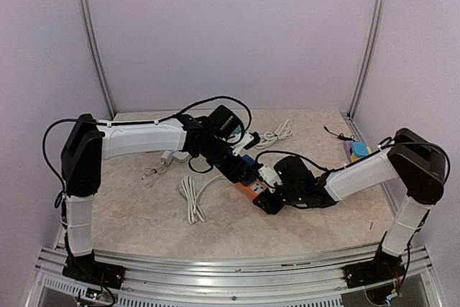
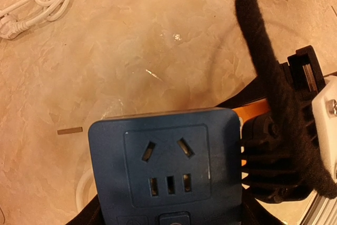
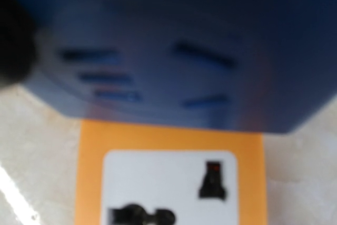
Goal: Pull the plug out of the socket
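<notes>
Looking first at the left gripper (image 1: pixel 241 163), I see its jaws set against the two sides of the plug (image 2: pixel 166 167), a dark blue block with slot holes on its face, so I read that as a grip on the plug. The right gripper (image 1: pixel 260 181) sits right at the socket (image 3: pixel 168 146), an orange strip with a white face. Its own camera shows no jaw clearly, only a black blur at the left edge, so I cannot tell whether it is wide, narrow or holding the strip.

The plug lies over the far end of the socket. In the right wrist view the blue body covers that end and the white face shows below it. I cannot tell whether the pins are seated in the socket or free of it. In the left wrist view a sliver of orange shows just past the plug's right edge, with the black body of the right gripper against it.

A black sleeved cable (image 2: pixel 258 35) runs down to the right gripper, crossing above the socket. Left of the socket a white cord (image 1: pixel 192 199) lies coiled on the table (image 1: pixel 144 213), its end running to the socket. Beyond the socket, toward the back wall, lies a second white cord (image 1: pixel 277 134). Well to the right of the socket, at the table's edge, sits a small stack of coloured blocks (image 1: pixel 357 151).
</notes>
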You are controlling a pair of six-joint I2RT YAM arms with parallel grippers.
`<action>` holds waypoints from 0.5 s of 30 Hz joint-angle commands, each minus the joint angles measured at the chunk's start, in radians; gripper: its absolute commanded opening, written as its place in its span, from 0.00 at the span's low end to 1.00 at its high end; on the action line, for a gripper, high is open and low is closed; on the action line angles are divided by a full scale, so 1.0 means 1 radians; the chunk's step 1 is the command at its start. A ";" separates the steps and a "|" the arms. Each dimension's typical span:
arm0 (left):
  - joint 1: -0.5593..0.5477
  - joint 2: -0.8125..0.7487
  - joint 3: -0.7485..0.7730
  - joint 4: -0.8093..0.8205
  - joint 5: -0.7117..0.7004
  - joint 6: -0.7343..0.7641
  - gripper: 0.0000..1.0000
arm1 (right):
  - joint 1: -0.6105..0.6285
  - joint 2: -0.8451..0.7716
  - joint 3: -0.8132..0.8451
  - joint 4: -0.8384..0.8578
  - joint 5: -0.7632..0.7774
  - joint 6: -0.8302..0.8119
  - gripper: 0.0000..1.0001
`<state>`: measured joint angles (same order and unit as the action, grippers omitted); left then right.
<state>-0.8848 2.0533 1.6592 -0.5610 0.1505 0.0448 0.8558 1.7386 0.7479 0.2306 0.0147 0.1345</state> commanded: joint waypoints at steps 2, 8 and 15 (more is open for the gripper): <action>-0.007 -0.058 0.102 -0.035 0.101 0.008 0.10 | -0.008 0.054 -0.001 -0.020 -0.006 -0.044 0.02; -0.031 0.008 0.202 -0.147 0.013 0.039 0.10 | -0.007 0.077 0.017 -0.044 0.001 -0.045 0.00; -0.032 0.007 0.180 -0.138 0.017 0.043 0.10 | -0.007 0.067 0.017 -0.040 -0.011 -0.037 0.29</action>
<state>-0.8867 2.0834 1.7954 -0.7357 0.0750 0.0601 0.8551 1.7760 0.7830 0.2821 0.0029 0.1238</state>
